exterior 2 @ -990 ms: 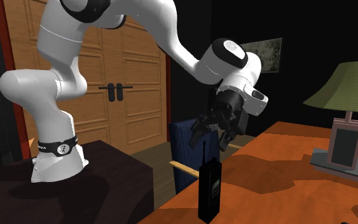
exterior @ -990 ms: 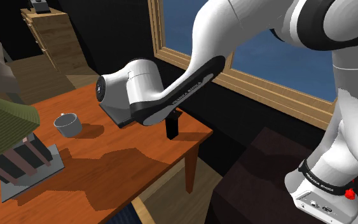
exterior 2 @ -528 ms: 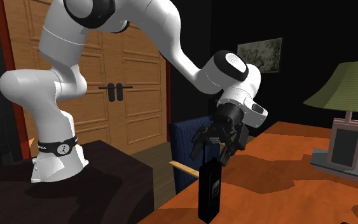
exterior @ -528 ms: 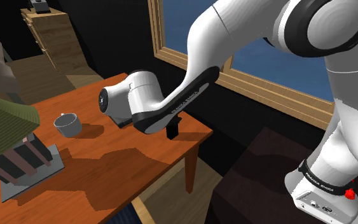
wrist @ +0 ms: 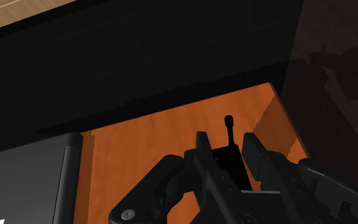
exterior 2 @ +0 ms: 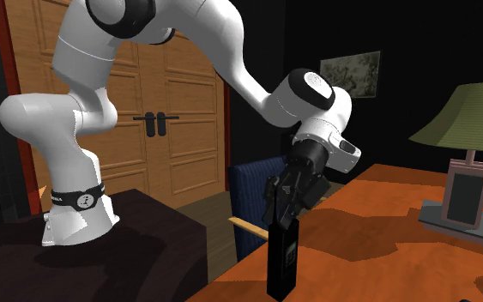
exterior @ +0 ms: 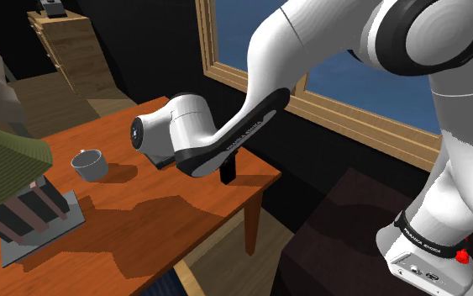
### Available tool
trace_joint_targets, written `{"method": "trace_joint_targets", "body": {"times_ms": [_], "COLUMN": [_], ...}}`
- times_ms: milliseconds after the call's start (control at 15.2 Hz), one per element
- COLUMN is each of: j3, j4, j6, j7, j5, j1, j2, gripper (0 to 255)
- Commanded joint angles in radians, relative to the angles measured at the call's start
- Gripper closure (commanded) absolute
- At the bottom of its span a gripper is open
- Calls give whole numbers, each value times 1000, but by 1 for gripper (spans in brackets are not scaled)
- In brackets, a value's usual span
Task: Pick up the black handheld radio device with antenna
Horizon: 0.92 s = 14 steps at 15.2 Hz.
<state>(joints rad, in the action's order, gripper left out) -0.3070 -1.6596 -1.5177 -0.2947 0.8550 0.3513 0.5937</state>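
Note:
The black handheld radio point(exterior 2: 282, 257) stands upright near the edge of the orange-brown wooden table point(exterior 2: 377, 227). My black gripper point(exterior 2: 283, 214) comes down on it from above, and its fingers are shut on the radio's upper part. In the wrist view the two fingertips point(wrist: 203, 147) clasp the radio's body point(wrist: 228, 164) from both sides. Its thin antenna point(wrist: 229, 130) sticks out past them. In the shoulder view the radio's lower part point(exterior: 227, 171) shows under my white forearm, close to the table's corner.
A grey cup point(exterior: 89, 164) sits on the table point(exterior: 184, 210), further in from the radio. A lamp with a green shade point(exterior 2: 471, 111) stands on a grey base point(exterior: 41, 225). A blue chair point(exterior 2: 250, 197) is beside the table edge, with wooden doors point(exterior 2: 162, 111) behind.
The hand came down over the radio's top a second ago. Since then its fingers, which stood apart, have closed on the radio.

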Motion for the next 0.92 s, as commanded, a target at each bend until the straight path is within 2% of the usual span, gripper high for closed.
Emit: {"method": "trace_joint_targets", "body": {"times_ms": [0,858], "j3": [0,-11], "j4": [-1,27], "j6": [-1,76], "j7": [0,-75], "j5": [0,-19], "j1": [0,-1], "j2": [0,-83], "gripper": [255,255]}}
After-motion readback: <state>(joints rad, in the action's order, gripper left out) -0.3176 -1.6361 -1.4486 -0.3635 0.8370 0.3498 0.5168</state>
